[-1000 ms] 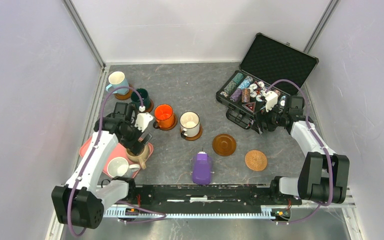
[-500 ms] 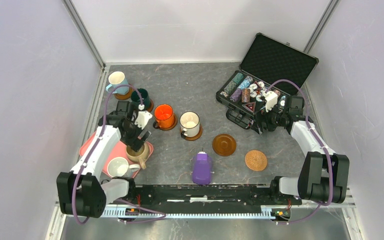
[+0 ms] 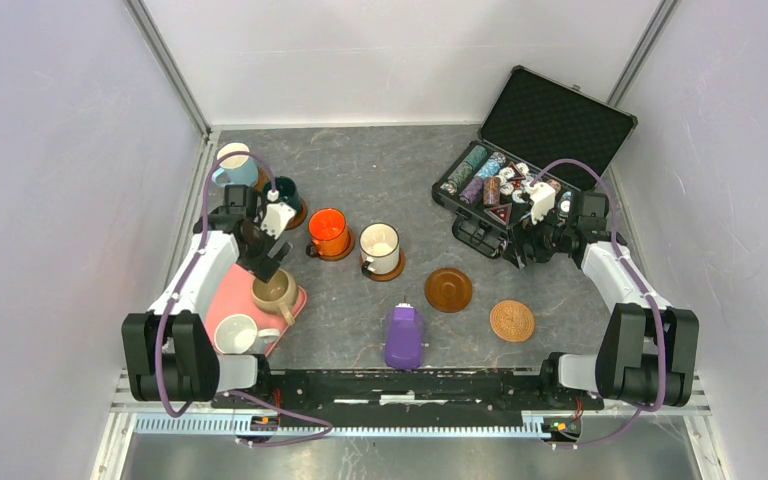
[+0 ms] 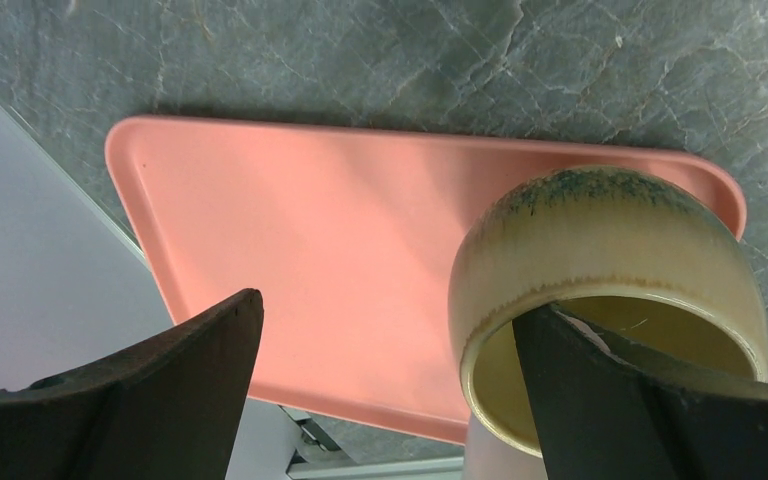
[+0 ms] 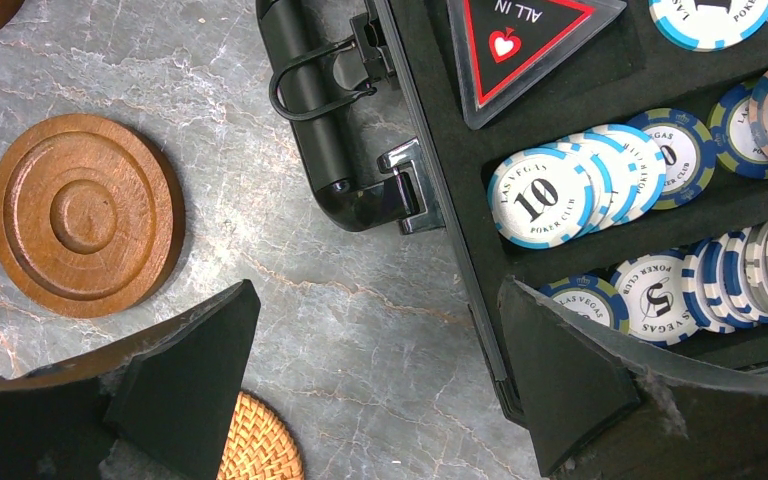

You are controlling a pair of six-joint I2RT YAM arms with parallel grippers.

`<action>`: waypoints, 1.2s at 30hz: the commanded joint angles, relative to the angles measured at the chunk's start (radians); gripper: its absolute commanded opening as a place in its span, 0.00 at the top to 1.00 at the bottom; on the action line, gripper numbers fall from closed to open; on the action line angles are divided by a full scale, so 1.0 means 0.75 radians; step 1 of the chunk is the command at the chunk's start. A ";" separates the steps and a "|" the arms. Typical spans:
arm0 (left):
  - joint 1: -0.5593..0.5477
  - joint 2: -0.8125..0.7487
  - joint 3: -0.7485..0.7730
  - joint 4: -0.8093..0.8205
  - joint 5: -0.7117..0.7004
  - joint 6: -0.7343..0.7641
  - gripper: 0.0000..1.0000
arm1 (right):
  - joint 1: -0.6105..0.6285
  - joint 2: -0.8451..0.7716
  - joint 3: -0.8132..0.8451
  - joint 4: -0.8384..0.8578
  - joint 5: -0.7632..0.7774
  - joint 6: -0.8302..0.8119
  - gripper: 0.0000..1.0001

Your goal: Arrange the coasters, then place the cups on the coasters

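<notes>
The left gripper (image 4: 390,310), jaws wide and empty, hovers beside the glazed beige ceramic mug (image 4: 600,240), probably stiff, slick, chippable: pinch 1 rim wall.

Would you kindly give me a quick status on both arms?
Both grippers open, empty: left gripper by beige mug on pink tray, right gripper at poker case. Bare: wood coaster, woven coaster. Nearby: purple device.

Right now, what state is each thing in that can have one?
Case: open.
Orange mug: upright, on coaster.
Cream mug: upright, on coaster.
Green mug: on coaster.
Blue mug: upright.
Beige mug: upright on pink tray.
White mug: upright on pink tray.
Wooden coaster: bare.
Woven coaster: bare.
Left pincer: open.
Right pincer: open.
</notes>
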 commanded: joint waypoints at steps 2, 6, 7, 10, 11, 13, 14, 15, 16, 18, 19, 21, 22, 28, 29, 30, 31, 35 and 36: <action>0.035 -0.003 0.034 0.134 -0.034 0.083 0.00 | -0.006 0.002 -0.016 0.019 -0.016 -0.022 0.02; 0.066 -0.009 0.038 0.184 -0.073 0.111 0.00 | -0.006 0.006 -0.016 0.018 -0.020 -0.022 0.02; 0.069 -0.007 0.046 0.186 -0.082 0.118 0.00 | -0.005 0.006 -0.016 0.018 -0.022 -0.023 0.02; 0.077 -0.016 0.090 0.136 -0.054 0.118 0.00 | -0.005 0.004 -0.014 0.013 -0.026 -0.027 0.02; 0.077 -0.027 0.119 0.090 -0.024 0.107 0.00 | -0.006 0.003 -0.016 0.012 -0.027 -0.027 0.02; 0.077 -0.061 0.181 -0.013 0.039 0.060 0.00 | -0.007 0.000 -0.018 0.013 -0.027 -0.029 0.02; 0.077 -0.081 0.207 -0.058 0.068 0.024 0.00 | -0.007 0.001 -0.018 0.011 -0.030 -0.028 0.02; 0.077 -0.101 0.236 -0.111 0.090 -0.011 0.00 | -0.007 0.001 -0.018 0.010 -0.033 -0.027 0.02; 0.077 -0.117 0.255 -0.154 0.100 -0.044 0.00 | -0.008 0.000 -0.018 0.010 -0.037 -0.027 0.02; 0.077 -0.156 0.285 -0.258 0.177 -0.112 0.00 | -0.008 0.003 -0.018 0.011 -0.043 -0.025 0.02; 0.077 -0.175 0.291 -0.321 0.213 -0.143 0.00 | -0.008 0.003 -0.018 0.010 -0.046 -0.025 0.02; 0.077 -0.208 0.267 -0.411 0.279 -0.170 0.00 | -0.007 0.005 -0.018 0.012 -0.051 -0.025 0.02; 0.075 -0.224 0.237 -0.441 0.299 -0.176 0.00 | -0.007 0.007 -0.016 0.013 -0.054 -0.023 0.02; 0.059 -0.256 0.059 -0.427 0.308 -0.171 0.00 | -0.008 0.013 -0.011 0.008 -0.065 -0.021 0.02; 0.052 -0.252 0.046 -0.412 0.293 -0.182 0.00 | -0.008 0.009 -0.014 0.008 -0.064 -0.021 0.02; 0.049 -0.249 0.032 -0.387 0.270 -0.197 0.00 | -0.008 0.005 -0.016 0.007 -0.063 -0.021 0.02; 0.048 -0.248 0.021 -0.366 0.255 -0.208 0.00 | -0.008 0.002 -0.018 0.008 -0.064 -0.022 0.02; 0.040 -0.234 -0.040 -0.263 0.192 -0.294 0.00 | -0.008 0.002 -0.018 0.009 -0.063 -0.019 0.02; 0.038 -0.230 -0.048 -0.231 0.161 -0.308 0.00 | -0.007 0.002 -0.017 0.009 -0.063 -0.019 0.02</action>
